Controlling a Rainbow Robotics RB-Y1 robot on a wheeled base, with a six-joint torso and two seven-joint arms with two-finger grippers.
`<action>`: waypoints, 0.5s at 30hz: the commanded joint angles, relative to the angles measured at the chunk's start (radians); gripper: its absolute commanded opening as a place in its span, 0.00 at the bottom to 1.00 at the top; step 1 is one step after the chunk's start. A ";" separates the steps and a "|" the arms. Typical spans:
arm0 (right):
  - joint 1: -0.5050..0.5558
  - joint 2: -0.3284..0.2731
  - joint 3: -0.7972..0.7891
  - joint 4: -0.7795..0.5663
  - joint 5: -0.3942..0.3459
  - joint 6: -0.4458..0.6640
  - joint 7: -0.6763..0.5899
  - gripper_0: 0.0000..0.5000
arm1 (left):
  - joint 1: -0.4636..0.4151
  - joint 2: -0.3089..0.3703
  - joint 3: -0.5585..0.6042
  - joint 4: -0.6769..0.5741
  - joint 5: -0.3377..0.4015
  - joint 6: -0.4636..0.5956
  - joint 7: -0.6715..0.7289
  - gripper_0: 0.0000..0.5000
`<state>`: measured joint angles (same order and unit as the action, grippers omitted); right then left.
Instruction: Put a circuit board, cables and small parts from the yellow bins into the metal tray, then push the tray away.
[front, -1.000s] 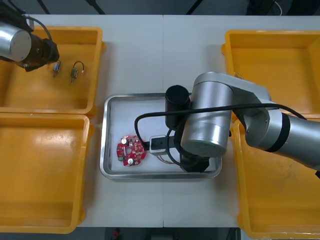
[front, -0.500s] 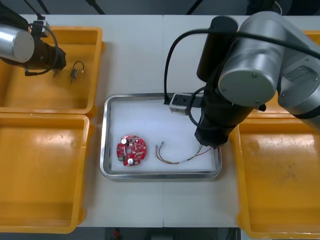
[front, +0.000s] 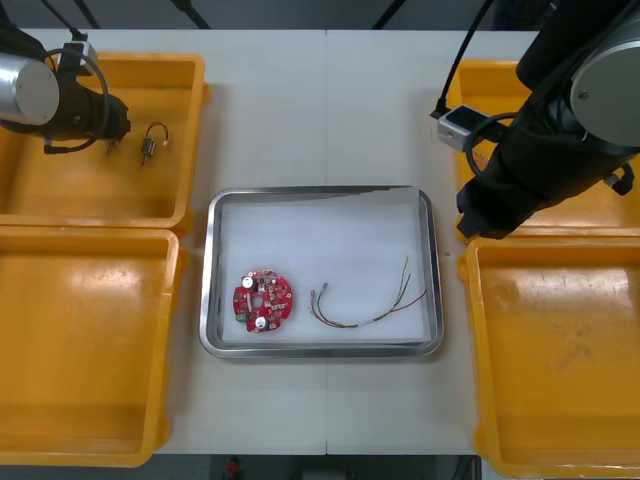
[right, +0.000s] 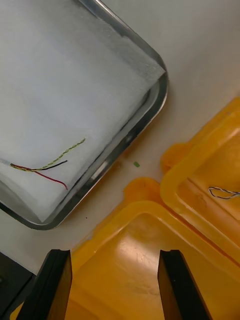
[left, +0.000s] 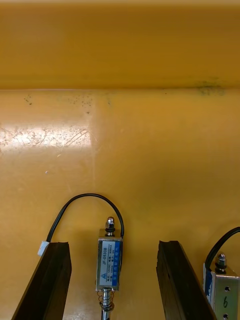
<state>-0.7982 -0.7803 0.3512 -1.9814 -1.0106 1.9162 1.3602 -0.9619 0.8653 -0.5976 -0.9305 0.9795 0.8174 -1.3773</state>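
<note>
The metal tray (front: 320, 190) lies mid-table, white inside, holding a round red circuit board (front: 263, 300) and a red and yellow cable (front: 372, 312). My left gripper (front: 108, 128) hangs low in the far left yellow bin (front: 190, 140). In the left wrist view it (left: 113, 248) is open, its fingers either side of a small metal part (left: 109, 264) with a black wire loop. A second small metal part (front: 150, 141) lies just beside it. My right gripper (right: 115, 255) is open and holds nothing, above the near right bin's corner (right: 145, 260), beside the tray's corner (right: 150, 100).
The right arm (front: 545, 140) is over the far right bin. A twisted blue and white cable (right: 223, 192) lies in the far right bin (front: 560, 90). The near left bin (front: 90, 350) and near right bin (front: 560, 360) show bare floors.
My right arm has risen out of the tray and swung right, leaving the red and yellow cable lying in it. My left gripper has shifted slightly right over the small metal part.
</note>
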 joint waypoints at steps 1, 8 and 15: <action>0.028 -0.057 -0.081 -0.014 0.012 0.004 -0.105 1.00 | -0.052 -0.009 -0.014 0.006 0.011 -0.006 -0.034 1.00; 0.027 -0.059 -0.181 0.105 0.000 0.004 -0.135 1.00 | -0.054 -0.012 -0.033 0.024 0.013 -0.006 -0.052 1.00; 0.010 -0.068 -0.198 0.224 0.033 0.004 -0.127 1.00 | -0.052 -0.023 -0.047 0.030 0.028 -0.006 -0.052 1.00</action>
<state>-0.7734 -0.8088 0.1767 -1.7907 -0.9996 1.9162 1.2415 -0.9621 0.8632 -0.6292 -0.9082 0.9977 0.8174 -1.3776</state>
